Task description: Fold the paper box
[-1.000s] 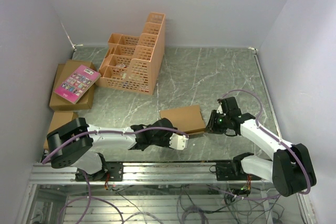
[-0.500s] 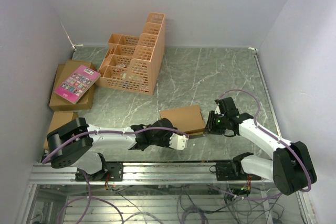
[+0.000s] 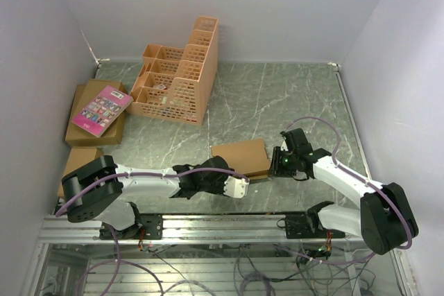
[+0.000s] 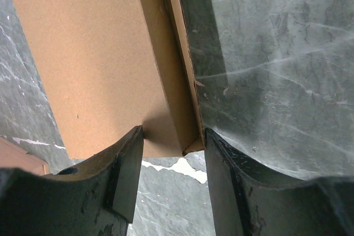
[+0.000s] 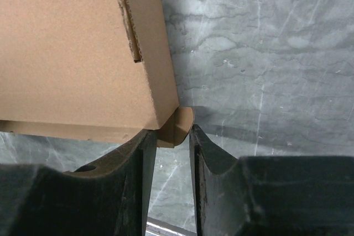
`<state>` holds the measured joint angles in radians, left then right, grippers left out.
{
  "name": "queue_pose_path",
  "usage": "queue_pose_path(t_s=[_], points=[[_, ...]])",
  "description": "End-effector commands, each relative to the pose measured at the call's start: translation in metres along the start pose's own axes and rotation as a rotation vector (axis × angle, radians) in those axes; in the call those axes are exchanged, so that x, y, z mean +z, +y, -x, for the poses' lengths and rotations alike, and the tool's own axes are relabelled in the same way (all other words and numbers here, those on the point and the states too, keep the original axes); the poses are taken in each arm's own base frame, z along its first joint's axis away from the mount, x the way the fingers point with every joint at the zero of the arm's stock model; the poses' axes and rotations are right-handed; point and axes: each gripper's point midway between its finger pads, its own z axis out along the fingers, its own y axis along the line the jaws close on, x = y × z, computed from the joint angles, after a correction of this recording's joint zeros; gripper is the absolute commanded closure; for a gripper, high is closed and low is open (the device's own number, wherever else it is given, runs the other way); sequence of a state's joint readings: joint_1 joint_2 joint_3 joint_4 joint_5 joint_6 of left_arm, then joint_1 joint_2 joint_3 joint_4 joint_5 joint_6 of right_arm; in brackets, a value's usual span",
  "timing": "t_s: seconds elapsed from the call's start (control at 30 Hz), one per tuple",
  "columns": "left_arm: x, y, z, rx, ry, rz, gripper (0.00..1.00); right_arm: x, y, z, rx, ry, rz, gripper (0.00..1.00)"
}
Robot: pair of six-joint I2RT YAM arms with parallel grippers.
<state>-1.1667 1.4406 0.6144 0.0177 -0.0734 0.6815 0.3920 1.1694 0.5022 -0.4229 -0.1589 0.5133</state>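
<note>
One paper box (image 3: 241,156) lay flat on the desk (image 3: 277,102), right end effector (image 5: 173,131) barely parted, around its corner flap (image 5: 178,121) but not yet closed on it, left end effector (image 4: 172,132) astride another corner, we could not tell if it gripped.

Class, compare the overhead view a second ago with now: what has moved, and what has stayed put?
The right gripper has edged left, closer to the right edge of the paper box; its fingers flank a box corner, but a grip cannot be confirmed. Nothing was visibly picked up or released. The left gripper, the box, the orange crate and the pink book stayed as they were.
</note>
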Motion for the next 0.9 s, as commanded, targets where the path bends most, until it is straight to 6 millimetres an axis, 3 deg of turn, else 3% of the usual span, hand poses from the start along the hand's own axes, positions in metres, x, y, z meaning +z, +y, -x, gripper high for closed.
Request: queue_pose_path(t_s=[0.0,0.53,0.87], points=[[0.0022,-0.0077,0.0024,-0.023,-0.003,-0.050,0.44,0.0017,0.0023,-0.0057,-0.056,-0.003,-0.006,0.71],[0.0020,-0.0078,0.0022,-0.022,-0.004,-0.054,0.44,-0.0037,0.0009,-0.0056,-0.058,-0.018,-0.047,0.68],[0.0022,-0.0080,0.0028,-0.025,-0.004,-0.058,0.44,-0.0060,0.0056,-0.0071,-0.085,-0.032,-0.040,0.76]])
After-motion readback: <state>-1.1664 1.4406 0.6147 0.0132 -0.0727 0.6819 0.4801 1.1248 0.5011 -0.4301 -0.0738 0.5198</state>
